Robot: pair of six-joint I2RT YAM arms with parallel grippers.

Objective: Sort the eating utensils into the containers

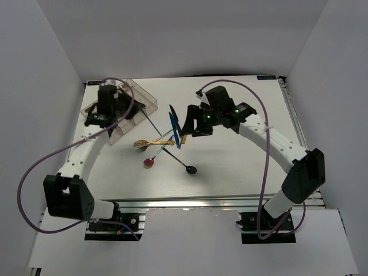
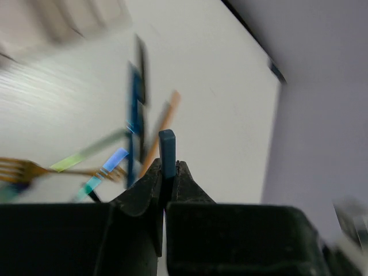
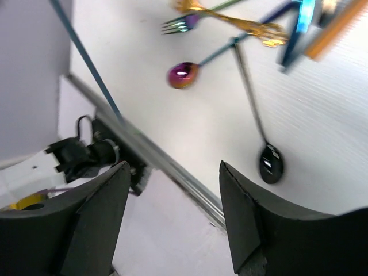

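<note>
White table [image 1: 241, 167], blue chopstick [image 2: 167, 150] between left fingers [image 2: 142, 194]

readable text: none | organiser tray [image 1: 148, 101] — any print too small to make out | wrist views: blurred

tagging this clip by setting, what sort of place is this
Probably a robot lab test cell, not a kitchen: plain white panels box in a white table, and the left arm and right arm are mounted along an aluminium rail.
</note>
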